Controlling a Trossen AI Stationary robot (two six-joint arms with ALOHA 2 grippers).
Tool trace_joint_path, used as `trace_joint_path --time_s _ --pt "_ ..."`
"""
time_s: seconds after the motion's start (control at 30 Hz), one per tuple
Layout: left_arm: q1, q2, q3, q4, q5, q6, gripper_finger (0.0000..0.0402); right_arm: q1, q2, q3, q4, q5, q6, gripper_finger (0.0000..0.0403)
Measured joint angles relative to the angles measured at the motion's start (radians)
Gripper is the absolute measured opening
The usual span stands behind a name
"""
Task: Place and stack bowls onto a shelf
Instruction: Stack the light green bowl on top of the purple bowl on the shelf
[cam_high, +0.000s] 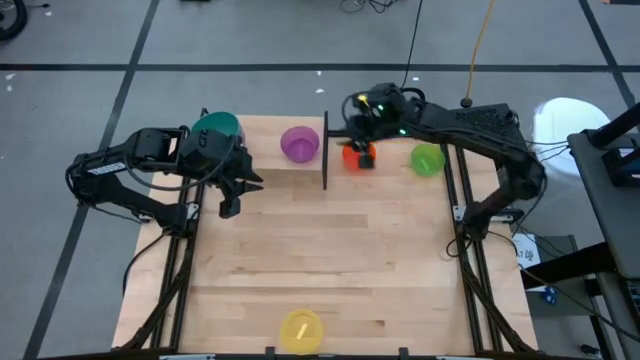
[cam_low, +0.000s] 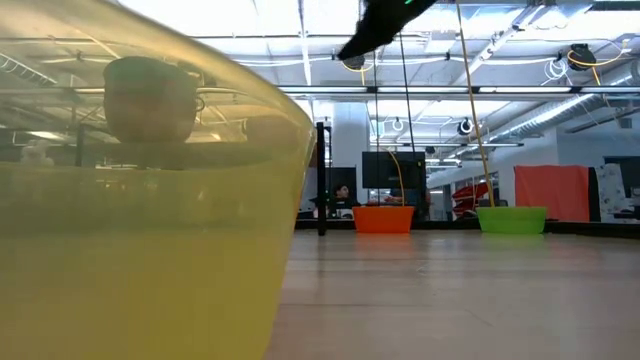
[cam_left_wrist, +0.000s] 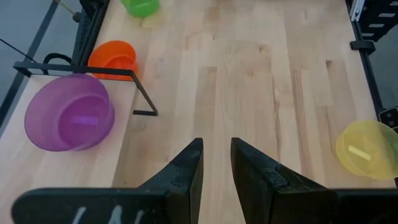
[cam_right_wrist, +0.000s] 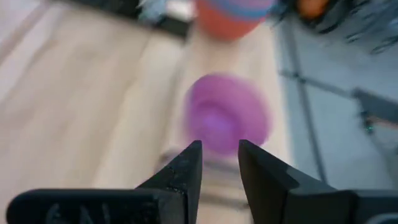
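Note:
A purple bowl (cam_high: 300, 143) sits upright on the shelf (cam_high: 278, 172), a pale board at the table's far edge, left of its black upright (cam_high: 325, 150). An orange bowl (cam_high: 357, 155) and a green bowl (cam_high: 427, 160) rest on the table to the right of the upright. A teal bowl (cam_high: 217, 127) shows at the far left, and a yellow bowl (cam_high: 301, 330) stands at the near edge. My right gripper (cam_right_wrist: 221, 155) hovers open above the orange bowl, facing the purple bowl (cam_right_wrist: 227, 121). My left gripper (cam_left_wrist: 216, 155) waits open over the table's left part.
In the right wrist view a blurred stack of bowls (cam_right_wrist: 233, 14) shows beyond the purple one. The yellow bowl (cam_low: 140, 220) fills the low view's left half. Bare tabletop (cam_high: 340, 250) lies between the far bowls and the yellow bowl. Black frame rails run along both table sides.

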Motion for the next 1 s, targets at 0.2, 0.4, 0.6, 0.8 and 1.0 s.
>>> trace_joint_path --time_s 0.2,0.4,0.6,0.8,1.0 --pt "0.000 0.000 0.000 0.000 0.000 0.000 0.0088 0.111 -0.078 0.000 -0.364 0.074 -0.082 0.0100" --pt "0.000 0.000 0.000 0.001 0.000 0.000 0.0088 0.142 -0.083 -0.023 -0.470 0.362 -0.107 0.0100" --pt "0.000 0.000 0.000 0.001 0.000 -0.003 0.0088 0.078 -0.081 -0.172 -0.477 0.365 -0.021 0.0100" --pt "0.000 0.000 0.000 0.003 0.000 -0.007 0.0088 -0.020 -0.091 -0.310 -0.438 0.365 0.173 0.0100" --pt "0.000 0.000 0.000 0.003 0.000 -0.007 0.0088 -0.157 -0.090 -0.390 -0.432 0.336 0.365 0.0100"
